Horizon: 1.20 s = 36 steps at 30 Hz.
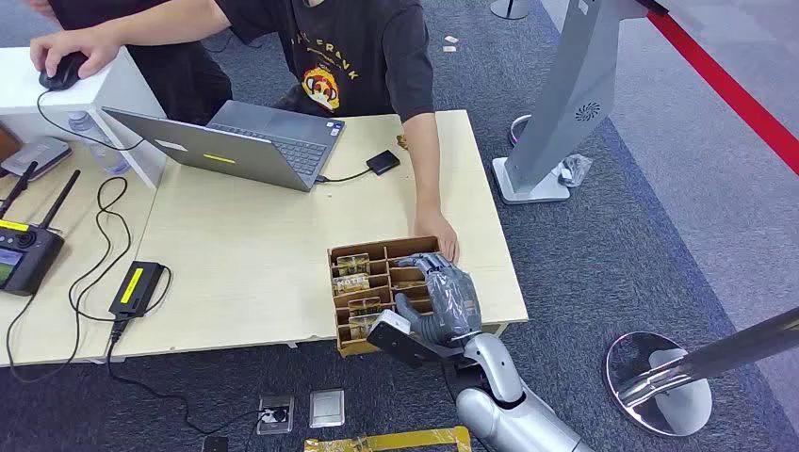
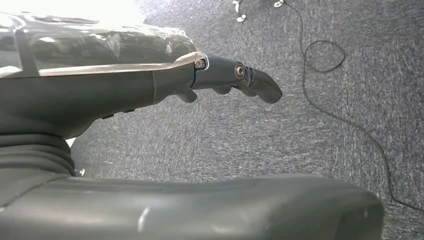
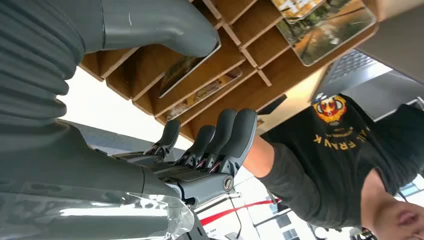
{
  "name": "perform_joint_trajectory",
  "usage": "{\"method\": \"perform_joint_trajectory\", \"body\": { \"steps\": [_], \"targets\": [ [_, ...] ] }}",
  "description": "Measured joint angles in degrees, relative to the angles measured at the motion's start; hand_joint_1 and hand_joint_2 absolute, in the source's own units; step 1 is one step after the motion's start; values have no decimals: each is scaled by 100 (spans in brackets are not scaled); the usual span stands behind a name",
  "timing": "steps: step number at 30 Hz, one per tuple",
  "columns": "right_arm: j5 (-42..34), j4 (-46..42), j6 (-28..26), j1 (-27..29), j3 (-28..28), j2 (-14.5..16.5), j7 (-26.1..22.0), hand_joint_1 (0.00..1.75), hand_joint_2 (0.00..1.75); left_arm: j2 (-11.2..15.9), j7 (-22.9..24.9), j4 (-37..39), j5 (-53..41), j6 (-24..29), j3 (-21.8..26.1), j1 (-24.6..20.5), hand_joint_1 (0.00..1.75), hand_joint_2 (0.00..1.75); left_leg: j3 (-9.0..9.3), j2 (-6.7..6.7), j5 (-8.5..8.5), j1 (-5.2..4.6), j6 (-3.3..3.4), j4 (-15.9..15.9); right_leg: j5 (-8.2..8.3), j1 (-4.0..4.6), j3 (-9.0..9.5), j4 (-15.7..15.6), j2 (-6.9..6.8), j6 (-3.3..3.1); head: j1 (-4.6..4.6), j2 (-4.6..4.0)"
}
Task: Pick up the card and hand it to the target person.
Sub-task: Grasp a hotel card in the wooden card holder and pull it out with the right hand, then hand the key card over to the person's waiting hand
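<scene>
A brown divided box [image 1: 334,282] stands at the near right of the wooden table [image 1: 236,264], with picture cards [image 1: 351,282] upright in its slots. My right hand [image 1: 450,297] hovers over the box's right side, fingers spread. In the right wrist view its thumb [image 3: 165,30] lies against one card [image 3: 187,72] in a slot, while the fingers [image 3: 222,135] stay well apart from it, past the box wall [image 3: 235,50]. A person in a black T-shirt [image 1: 349,47] rests a hand [image 1: 438,234] on the box's far right corner. My left hand [image 2: 150,85] hangs over grey carpet, holding nothing.
A laptop [image 1: 254,141], a small black box [image 1: 383,162], a power adapter [image 1: 137,287] and a remote controller [image 1: 24,254] lie on the tables to the left. A white stand [image 1: 556,122] and a metal stanchion base [image 1: 660,381] stand on the floor to the right.
</scene>
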Motion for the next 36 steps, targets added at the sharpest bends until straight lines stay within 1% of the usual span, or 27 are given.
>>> {"method": "perform_joint_trajectory", "body": {
  "steps": [9, 11, 13, 15, 17, 18, 26, 36],
  "targets": [
    [-22, 285, -58, -44, -8, -16, 20, 75, 175, 0, 1, 0, -1, -19, -5, 0, 0, 0, 0, 0, 0, 0, 0, 0, 0, 0, 0, 0, 0, 0, -1, 0],
    [-22, 358, -100, -50, -12, -16, 23, 79, 175, 0, 3, 0, -4, -24, -11, 0, 0, 0, 0, 0, 0, 0, 0, 0, 0, 0, 0, 0, 0, 0, -1, 0],
    [-20, 444, -144, -57, -15, -16, 17, 104, 175, 0, 5, 0, -7, -26, -16, 0, 0, 0, 0, 0, 0, 0, 0, 0, 0, 0, 0, 0, 0, 0, -1, 0],
    [-17, 514, -176, -67, -15, -16, -3, 145, 175, 0, 13, 0, -9, -26, -19, 0, 0, 0, 0, 0, 0, 0, 0, 0, 0, 0, 0, 0, 0, 0, -2, 0],
    [-18, 575, -206, -88, -15, -14, -41, 170, 175, 0, 26, 0, -9, -26, -20, 0, 0, 0, 0, 0, 0, 0, 0, 0, 0, 0, 0, 0, 0, 0, -3, 0],
    [-20, 609, -221, -107, -15, -12, -68, 175, 175, 0, 30, 0, -9, -26, -21, 0, 0, 0, 0, 0, 0, 0, 0, 0, 0, 0, 1, 0, 0, 0, -3, 0],
    [-42, 853, -314, -267, -19, 39, -190, 175, 175, 0, 36, 0, -9, -22, -23, 0, 0, 0, 1, -1, 0, 0, 0, 0, 0, 0, 1, 0, 0, 0, 1, 0],
    [-27, 1020, -433, -308, -49, 94, -275, 175, 175, 0, 38, 0, -7, -15, -26, 0, 0, 0, 4, -1, -1, 0, 0, 0, -1, 0, 4, -1, 0, 1, -3, 0]
  ]
}}
